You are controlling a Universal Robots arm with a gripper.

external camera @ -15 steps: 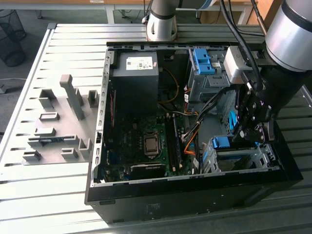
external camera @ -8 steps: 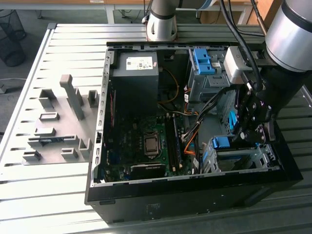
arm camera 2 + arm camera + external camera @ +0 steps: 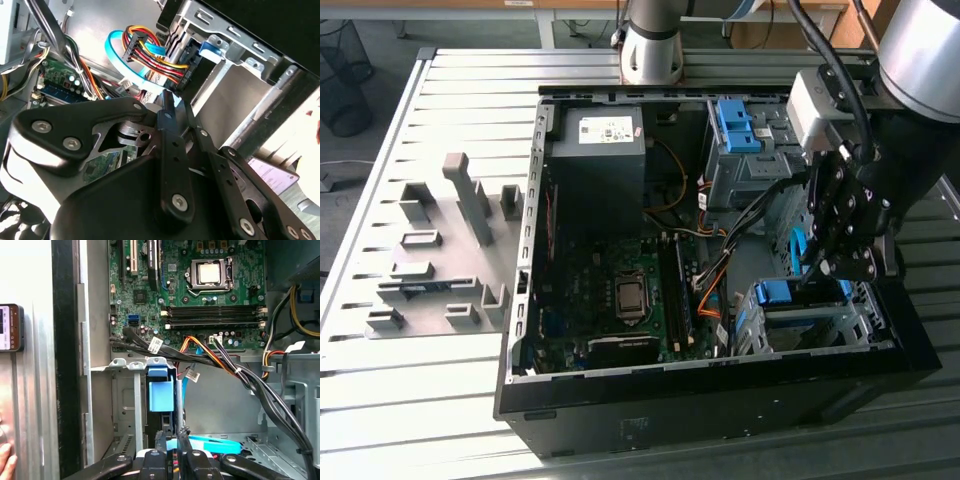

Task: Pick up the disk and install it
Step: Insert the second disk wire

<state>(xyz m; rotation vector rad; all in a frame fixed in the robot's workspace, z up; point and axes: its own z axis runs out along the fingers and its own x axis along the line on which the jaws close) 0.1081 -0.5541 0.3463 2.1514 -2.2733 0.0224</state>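
**Exterior view: gripper down in the drive cage at the case's front corner**

The gripper [image 3: 825, 268] hangs over the drive cage [image 3: 810, 330] at the exterior view's right, inside the open computer case [image 3: 520, 300]. In the first wrist view its fingers [image 3: 161, 440] stand narrow, close together, directly behind a blue plastic rail [image 3: 161, 392] standing upright in the cage slot. Judging from this, the disk sits edge-on in that slot, long axis running away from the gripper, toward the motherboard [image 3: 200, 290]. The disk's silver body is hidden by cage walls and cables [image 3: 240, 375]; whether the fingers actually clamp it is hard to make out.
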